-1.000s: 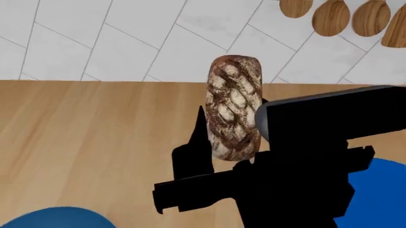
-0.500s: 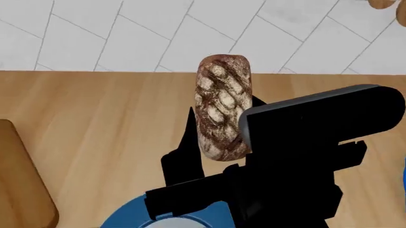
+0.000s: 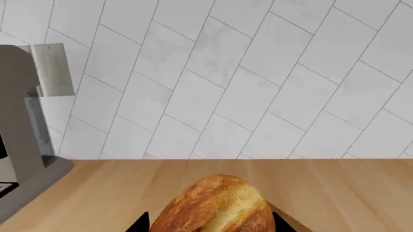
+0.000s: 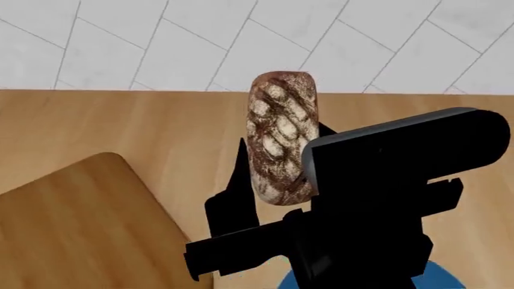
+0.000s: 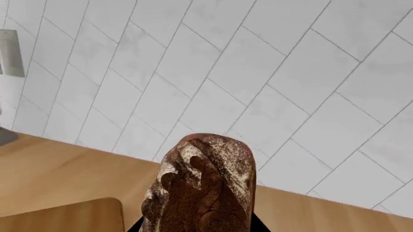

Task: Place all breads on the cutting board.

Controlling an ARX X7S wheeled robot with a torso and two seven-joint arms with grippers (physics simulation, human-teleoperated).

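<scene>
Jaws on the right gripper (image 4: 277, 180) are gripping the dark brown crusty oblong loaf with pale floury slashes (image 4: 281, 135), clamped on its lower end, so the loaf is sticking up above the pale wood-grain desk (image 4: 144, 126). Left gripper is holding the smaller golden-brown glazed bun (image 3: 216, 205): its dark jaws are showing at either side of the bun, seemingly closed on it, though only the tips are peeking into the left wrist view. Warm tan wooden cutting board with rounded corners (image 4: 76, 223) is lying on the desk, lower left in the head view, well apart from the loaf; nothing is visibly resting on it, so both breads probably need placing.

Loaf is looking stiff-crusted and fairly heavy, likely to tilt in an end grip; a mid-body hold would be steadier. Bun is probably light, soft and a bit slick.

Right arm is hiding the loaf's lower end. Blue round plate (image 4: 437, 274) is mostly cut off. Grey appliance (image 3: 26, 125) is only partly visible.
</scene>
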